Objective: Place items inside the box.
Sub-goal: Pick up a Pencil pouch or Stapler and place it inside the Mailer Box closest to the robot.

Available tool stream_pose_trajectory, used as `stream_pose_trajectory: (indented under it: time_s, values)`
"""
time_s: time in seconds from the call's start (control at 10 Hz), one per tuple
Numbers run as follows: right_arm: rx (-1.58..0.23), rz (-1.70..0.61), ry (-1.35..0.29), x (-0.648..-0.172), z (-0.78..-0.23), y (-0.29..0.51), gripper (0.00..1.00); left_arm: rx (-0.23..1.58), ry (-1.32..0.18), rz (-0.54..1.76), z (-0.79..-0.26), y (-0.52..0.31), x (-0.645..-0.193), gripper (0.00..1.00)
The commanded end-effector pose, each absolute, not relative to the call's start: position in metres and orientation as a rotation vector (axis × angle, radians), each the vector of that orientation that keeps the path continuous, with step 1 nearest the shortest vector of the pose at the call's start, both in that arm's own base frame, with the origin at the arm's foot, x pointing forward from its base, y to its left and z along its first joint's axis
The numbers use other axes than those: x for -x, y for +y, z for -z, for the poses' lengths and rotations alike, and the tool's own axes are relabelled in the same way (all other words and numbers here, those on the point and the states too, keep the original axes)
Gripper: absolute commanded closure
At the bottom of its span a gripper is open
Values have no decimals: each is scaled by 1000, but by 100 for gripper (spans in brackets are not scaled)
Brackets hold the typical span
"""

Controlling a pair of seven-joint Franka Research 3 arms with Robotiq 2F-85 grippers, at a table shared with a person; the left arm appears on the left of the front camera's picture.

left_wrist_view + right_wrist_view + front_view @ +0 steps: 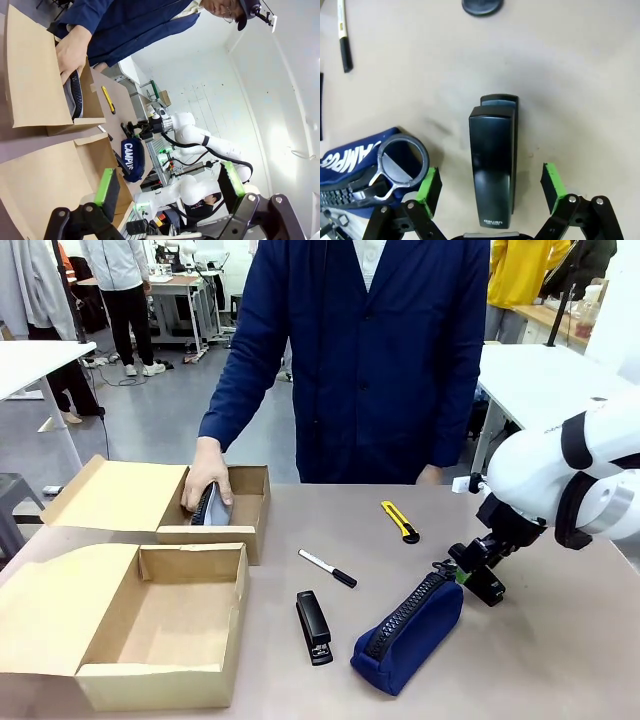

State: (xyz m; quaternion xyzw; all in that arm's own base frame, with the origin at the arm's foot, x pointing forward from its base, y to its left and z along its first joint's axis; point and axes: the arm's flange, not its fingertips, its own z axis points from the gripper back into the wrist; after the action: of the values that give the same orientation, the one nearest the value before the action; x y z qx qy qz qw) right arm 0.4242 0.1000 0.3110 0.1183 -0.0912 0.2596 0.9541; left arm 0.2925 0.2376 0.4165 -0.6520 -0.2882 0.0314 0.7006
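1. The table carries two open cardboard boxes on its left side and loose desk things at its middle and right.
2. A person in a navy coat stands at the far side, one hand reaching into the far box and resting on a light grey-blue item there.
3. The near box sits just in front of the far box, its lid flap folded out to the left.
4. The right arm comes in from the right, angled down toward the table.
5. The pouch lies on the table outside both boxes, zip up, between the stapler and the right end effector. In the right wrist view its ring pull lies just beside one finger; I cannot tell if they touch.
6. The right end effector hangs low over the table, released. Its pads stand wide on either side of a black oblong thing lying flat, clear of both.
7. The left end effector is released, its pads wide apart with nothing between them.
8. The stapler lies on the table just left of the pouch.
9. The knife lies farther back, toward the person.
10. The marker lies between the far box and the pouch.
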Motion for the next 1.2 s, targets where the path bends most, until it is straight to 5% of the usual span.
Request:
stream_pose_trajectory:
  time_s: [0.0, 0.1, 0.2, 0.3, 0.4, 0.5, 1.1]
  values:
    - [-238, -508, -198, -427, -310, 104, 0, 1458, -658, -46, -418, 236, -289, 0]
    - [-226, -505, -176, -427, -309, 104, 60, 1458, -658, -46, -418, 236, -289, 0]
    - [-221, -500, -173, -427, -309, 104, 60, 1458, -658, -46, -418, 236, -289, 0]
    - [-209, -491, -172, -426, -308, 103, 100, 1458, -658, -46, -418, 236, -289, 0]
    - [-205, -483, -176, -425, -308, 104, 65, 1458, -658, -46, -418, 236, -289, 0]
    - [-205, -477, -177, -425, -309, 103, 100, 1458, -658, -46, -418, 236, -289, 0]
    - [-207, -420, -178, -419, -321, 89, 100, 1458, -658, -46, -418, 236, -289, 0]
